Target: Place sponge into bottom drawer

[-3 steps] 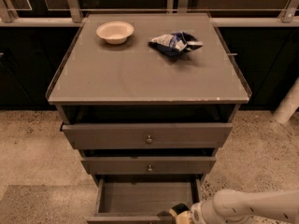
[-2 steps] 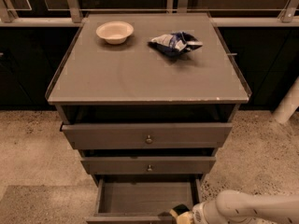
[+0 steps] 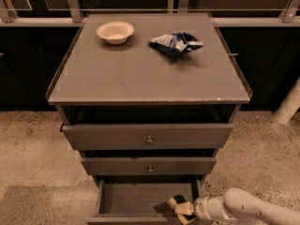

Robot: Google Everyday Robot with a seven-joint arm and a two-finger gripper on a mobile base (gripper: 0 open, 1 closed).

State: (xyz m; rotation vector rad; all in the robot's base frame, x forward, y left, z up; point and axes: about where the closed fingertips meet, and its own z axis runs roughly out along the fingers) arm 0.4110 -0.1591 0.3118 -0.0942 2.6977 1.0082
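At the lower edge, the arm point(image 3: 255, 211) reaches in from the right. Its gripper point(image 3: 183, 209) pinches the sponge point(image 3: 176, 201) over the front right corner of the open bottom drawer point(image 3: 136, 198). Above are two wider drawers point(image 3: 149, 151) with round knobs, both slightly open. On the cabinet top point(image 3: 140, 76), a bowl point(image 3: 115, 31) stands left of centre and a foil bag point(image 3: 176, 42) right of centre, fairly close together.
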